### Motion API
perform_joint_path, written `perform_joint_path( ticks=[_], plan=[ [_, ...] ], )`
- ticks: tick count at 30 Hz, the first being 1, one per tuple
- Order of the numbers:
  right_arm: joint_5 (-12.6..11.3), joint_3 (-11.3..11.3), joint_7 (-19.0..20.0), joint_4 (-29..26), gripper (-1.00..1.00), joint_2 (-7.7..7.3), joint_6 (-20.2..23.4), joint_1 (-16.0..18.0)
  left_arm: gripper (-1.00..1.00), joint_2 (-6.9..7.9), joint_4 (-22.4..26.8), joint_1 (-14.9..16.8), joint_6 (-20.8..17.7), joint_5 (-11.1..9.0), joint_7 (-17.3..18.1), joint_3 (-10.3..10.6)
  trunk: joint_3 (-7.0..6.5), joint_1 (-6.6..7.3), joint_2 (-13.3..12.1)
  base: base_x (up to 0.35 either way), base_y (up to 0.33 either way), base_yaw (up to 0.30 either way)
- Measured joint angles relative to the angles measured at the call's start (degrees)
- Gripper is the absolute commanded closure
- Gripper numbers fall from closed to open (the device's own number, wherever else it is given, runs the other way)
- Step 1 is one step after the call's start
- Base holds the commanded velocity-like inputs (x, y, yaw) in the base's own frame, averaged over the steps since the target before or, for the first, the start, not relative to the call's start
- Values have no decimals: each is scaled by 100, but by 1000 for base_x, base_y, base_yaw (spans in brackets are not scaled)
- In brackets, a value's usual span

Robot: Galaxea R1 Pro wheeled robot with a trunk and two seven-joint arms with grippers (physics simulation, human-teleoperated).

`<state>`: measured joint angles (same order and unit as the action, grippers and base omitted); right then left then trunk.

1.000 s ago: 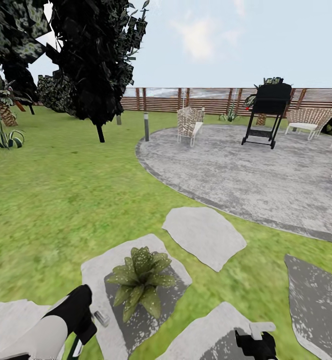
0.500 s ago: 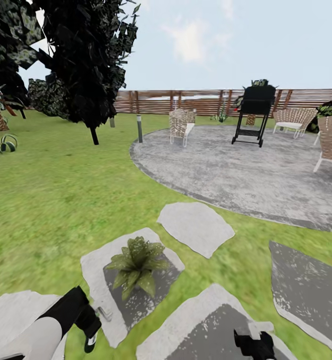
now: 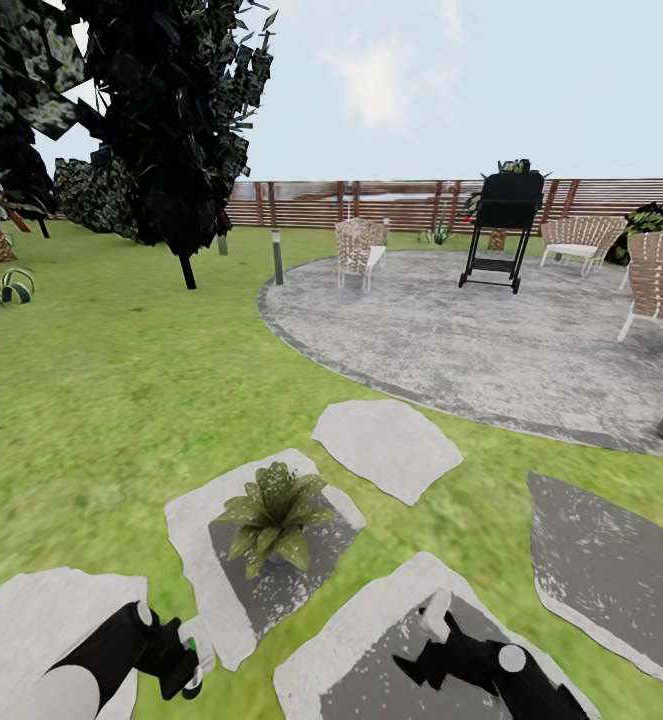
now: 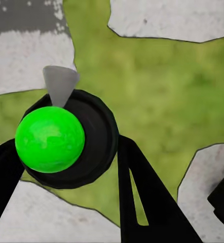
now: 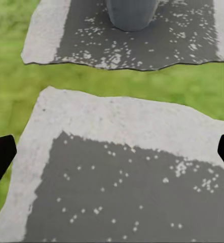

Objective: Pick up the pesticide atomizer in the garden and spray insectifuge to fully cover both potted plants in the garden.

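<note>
The black left gripper is closed around the small dark spray bottle with a green round top, at the lower left. The black right gripper is wide open, holding nothing. The little spiky green plant sits above the bottle.

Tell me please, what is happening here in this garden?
A robot stands on the lawn among stepping stones. Its left gripper holds the atomizer, fingers on either side of the bottle. One potted plant sits on a stone just ahead of it. The right gripper is open over another stone, holding nothing. No spray is visible.
</note>
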<state>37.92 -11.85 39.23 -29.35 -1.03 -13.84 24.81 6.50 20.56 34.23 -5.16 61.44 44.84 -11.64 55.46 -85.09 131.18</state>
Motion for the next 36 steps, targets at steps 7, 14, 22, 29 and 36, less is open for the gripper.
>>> perform_joint_path(
  ticks=[7,14,22,29,36],
  plan=[
    [16,663,382,-258,-100,184,3,31,100,-55,9,1,37,23,24,40,0,0,0,0,0,0],
    [38,859,539,-262,-100,451,-5,38,100,-97,8,6,31,-4,32,650,0,0,0,0,0,0],
    [9,1822,653,-268,100,587,-13,40,100,-220,16,4,54,7,316,1013,0,0,0,0,0,0],
    [15,1842,654,-266,100,808,-14,40,100,-573,5,4,116,22,334,1587,0,0,0,0,0,0],
    [16,1842,654,-298,100,922,-14,40,100,-656,-2,-1,634,-31,347,1757,0,0,0,0,0,0]
  ],
)
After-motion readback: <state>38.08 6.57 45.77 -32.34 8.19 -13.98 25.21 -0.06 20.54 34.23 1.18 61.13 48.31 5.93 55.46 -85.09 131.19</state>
